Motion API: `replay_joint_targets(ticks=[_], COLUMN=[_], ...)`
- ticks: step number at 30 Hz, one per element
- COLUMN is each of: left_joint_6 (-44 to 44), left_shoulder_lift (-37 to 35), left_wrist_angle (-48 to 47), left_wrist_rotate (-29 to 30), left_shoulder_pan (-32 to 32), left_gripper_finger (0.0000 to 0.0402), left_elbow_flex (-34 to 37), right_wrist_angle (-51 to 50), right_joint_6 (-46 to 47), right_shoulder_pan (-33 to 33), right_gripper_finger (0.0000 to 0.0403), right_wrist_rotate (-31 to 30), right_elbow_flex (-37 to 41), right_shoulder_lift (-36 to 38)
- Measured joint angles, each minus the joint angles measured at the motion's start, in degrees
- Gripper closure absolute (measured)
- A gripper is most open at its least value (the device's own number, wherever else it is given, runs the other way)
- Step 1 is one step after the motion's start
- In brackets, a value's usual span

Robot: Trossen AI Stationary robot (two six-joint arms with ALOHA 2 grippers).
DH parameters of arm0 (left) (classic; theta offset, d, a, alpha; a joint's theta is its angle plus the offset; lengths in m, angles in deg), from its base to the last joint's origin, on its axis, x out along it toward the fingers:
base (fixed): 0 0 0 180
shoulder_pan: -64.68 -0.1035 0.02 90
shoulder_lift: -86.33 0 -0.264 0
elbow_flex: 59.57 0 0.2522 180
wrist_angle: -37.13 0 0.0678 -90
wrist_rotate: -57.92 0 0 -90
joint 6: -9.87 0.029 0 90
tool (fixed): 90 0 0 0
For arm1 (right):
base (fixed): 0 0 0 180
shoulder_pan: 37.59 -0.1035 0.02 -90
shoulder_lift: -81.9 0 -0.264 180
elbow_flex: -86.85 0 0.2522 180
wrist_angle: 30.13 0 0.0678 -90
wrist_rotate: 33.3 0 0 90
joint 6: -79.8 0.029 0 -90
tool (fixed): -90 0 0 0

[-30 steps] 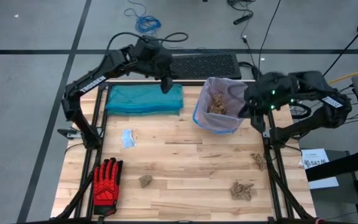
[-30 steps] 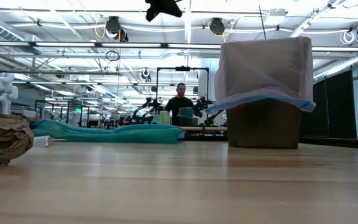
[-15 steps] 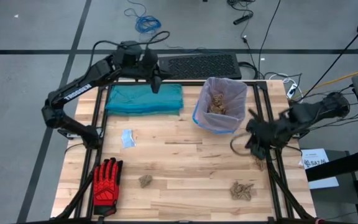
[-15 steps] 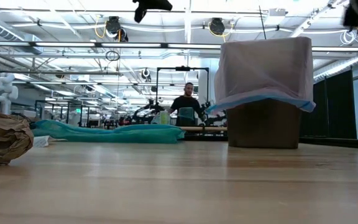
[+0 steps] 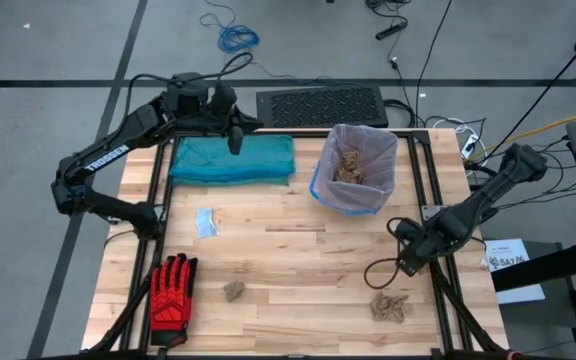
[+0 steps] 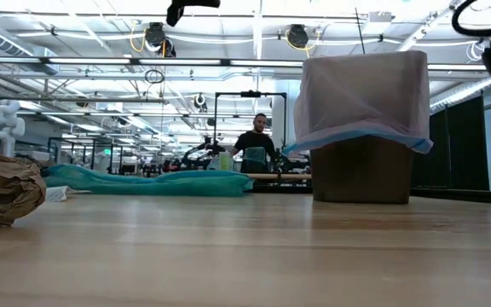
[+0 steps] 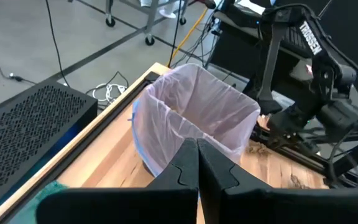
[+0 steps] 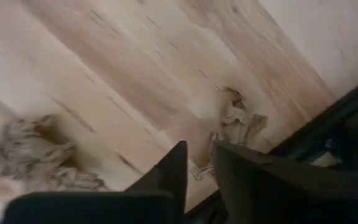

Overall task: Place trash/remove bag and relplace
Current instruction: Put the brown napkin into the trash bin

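the bag (image 5: 354,168) lined the bin at the far right of the table (image 5: 298,260), its rim folded over the sides, with paper wads already inside. the right gripper (image 5: 405,265) hung low near the right edge — right above a small paper wad (image 8: 238,121), its jaws parted a little and holding nothing. to do this pick well, it likely needed to open wider, centre the wad between the fingers, then drop straight down so it would not nudge the wad off the edge. the left gripper (image 5: 235,140) was closed and empty over the teal bag (image 5: 233,158) at far left. counted on the table: three loose wads, with another wad (image 5: 389,306) at near right and a third (image 5: 233,291) near centre; one white scrap (image 5: 205,222); one red glove (image 5: 172,287); one bin; two arms
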Motion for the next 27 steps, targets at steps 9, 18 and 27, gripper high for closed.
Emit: replay_joint_targets(ticks=[9,18,27], left_joint_6=[-0.9,-0.8,-0.8], left_shoulder_lift=[0.0,0.0,0.0], left_wrist_angle=[-0.7,-1.1,-1.1], left_wrist_rotate=[0.0,0.0,0.0], left_shoulder_pan=[0.0,0.0,0.0], left_gripper_finger=[0.0401,0.0401,0.0401], left_elbow_flex=[0.0,0.0,0.0], right_wrist_angle=[1.4,4.6,4.7], right_joint_6=[2.4,7.6,13.1], right_shoulder_pan=[0.0,0.0,0.0], right_gripper_finger=[0.0206,0.0173,0.0197], right_wrist_rotate=[2.7,4.1,3.8], right_elbow_flex=[0.0,0.0,0.1], right_shoulder_lift=[-11.1,-23.0,-33.3])
